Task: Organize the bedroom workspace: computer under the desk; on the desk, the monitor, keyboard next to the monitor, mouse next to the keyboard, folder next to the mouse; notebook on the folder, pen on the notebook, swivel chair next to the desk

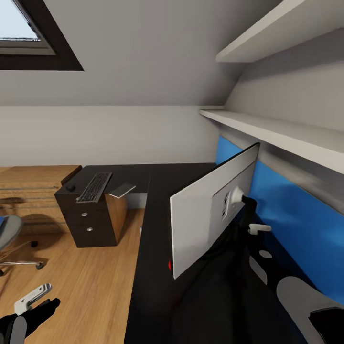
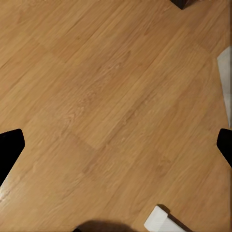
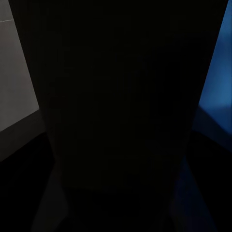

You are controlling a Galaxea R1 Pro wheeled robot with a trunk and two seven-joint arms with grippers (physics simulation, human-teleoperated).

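Note:
The monitor [image 1: 205, 210] is tilted over the black desk [image 1: 162, 179], its pale back toward me and a red dot at its lower corner. My right gripper [image 1: 241, 198] reaches in behind it and is shut on its back mount. The right wrist view is close up on the dark monitor stand [image 3: 121, 96]. At the far end of the desk lie the keyboard [image 1: 94, 186], the small black mouse [image 1: 71, 188] to its left and the grey notebook [image 1: 122, 189] to its right. The swivel chair [image 1: 9, 236] stands at the left edge. My left gripper [image 1: 51, 295] [image 2: 121, 140] hangs open over the wooden floor.
A black three-drawer unit [image 1: 91, 222] carries the desk's far end, and a light wooden chest [image 1: 33, 181] stands behind it. A blue wall panel [image 1: 296, 224] and white shelves [image 1: 277, 129] run along the desk's right side. A skylight [image 1: 24, 28] sits at the upper left.

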